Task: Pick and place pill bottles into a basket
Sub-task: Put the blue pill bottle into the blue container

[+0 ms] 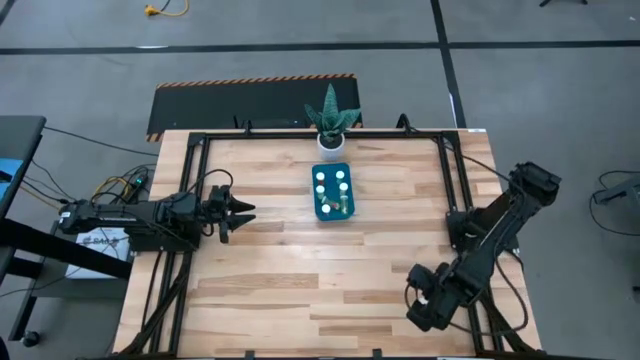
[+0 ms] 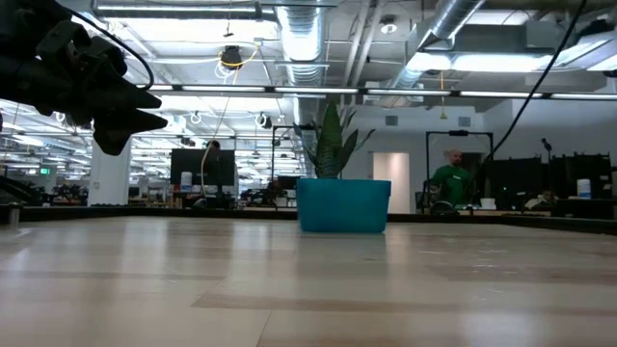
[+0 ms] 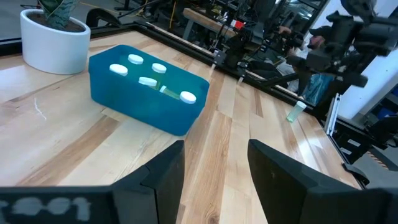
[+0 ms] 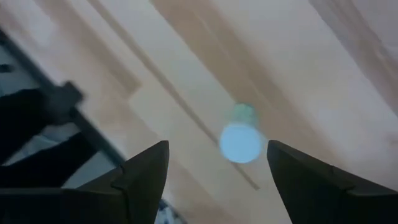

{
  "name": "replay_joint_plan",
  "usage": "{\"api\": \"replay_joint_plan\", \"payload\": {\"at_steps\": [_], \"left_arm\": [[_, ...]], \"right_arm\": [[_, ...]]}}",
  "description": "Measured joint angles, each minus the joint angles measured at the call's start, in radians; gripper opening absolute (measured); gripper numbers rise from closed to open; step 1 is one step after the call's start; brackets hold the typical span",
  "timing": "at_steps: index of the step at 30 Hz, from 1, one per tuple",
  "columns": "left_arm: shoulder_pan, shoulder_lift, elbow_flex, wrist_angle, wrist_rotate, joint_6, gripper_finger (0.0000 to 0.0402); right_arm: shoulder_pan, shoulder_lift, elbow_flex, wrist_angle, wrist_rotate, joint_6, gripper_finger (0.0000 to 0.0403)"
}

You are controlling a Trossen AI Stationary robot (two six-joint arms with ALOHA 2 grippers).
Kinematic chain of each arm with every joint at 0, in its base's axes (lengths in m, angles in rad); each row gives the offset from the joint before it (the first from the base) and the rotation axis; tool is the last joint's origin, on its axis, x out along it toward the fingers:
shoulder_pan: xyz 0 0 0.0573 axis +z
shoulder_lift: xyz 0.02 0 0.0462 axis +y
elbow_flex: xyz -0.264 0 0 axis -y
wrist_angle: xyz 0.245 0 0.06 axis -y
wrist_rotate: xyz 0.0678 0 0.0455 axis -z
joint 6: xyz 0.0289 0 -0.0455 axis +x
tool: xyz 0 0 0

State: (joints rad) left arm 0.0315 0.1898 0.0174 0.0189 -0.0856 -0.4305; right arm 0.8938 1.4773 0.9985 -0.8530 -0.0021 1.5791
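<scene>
The high camera looks straight down on the whole counter [image 1: 330,290], the basket [image 1: 332,194] near its far edge. The low camera sits at counter level, facing that basket [image 2: 343,205] (room behind). The left wrist camera views the same basket [image 3: 147,89] obliquely; the right wrist camera hangs close above one bottle [image 4: 240,137].

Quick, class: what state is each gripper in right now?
Left gripper: open, holding nothing.
Right gripper: open, above a pill bottle, not gripping it.

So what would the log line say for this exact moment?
basket: holds white-capped bottles | left gripper: open, empty, beside basket | right gripper: open, above a standing bottle near table's right-front corner
</scene>
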Motion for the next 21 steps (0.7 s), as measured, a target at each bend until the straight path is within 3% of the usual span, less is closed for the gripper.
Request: {"api": "replay_joint_plan", "payload": {"at_steps": [14, 17, 21], "left_arm": [[0.0, 0.0, 0.0, 0.0, 0.0, 0.0, 0.0165], [0.0, 0.0, 0.0, 0.0, 0.0, 0.0, 0.0165], [0.0, 0.0, 0.0, 0.0, 0.0, 0.0, 0.0165]], "right_arm": [[0.011, 0.142, 0.0, 0.039, -0.034, -0.015, 0.0259], [-0.003, 0.148, 0.0, 0.043, -0.052, -0.015, 0.0234], [-0.028, 0.148, 0.0, 0.039, -0.052, -0.016, 0.0172]]}}
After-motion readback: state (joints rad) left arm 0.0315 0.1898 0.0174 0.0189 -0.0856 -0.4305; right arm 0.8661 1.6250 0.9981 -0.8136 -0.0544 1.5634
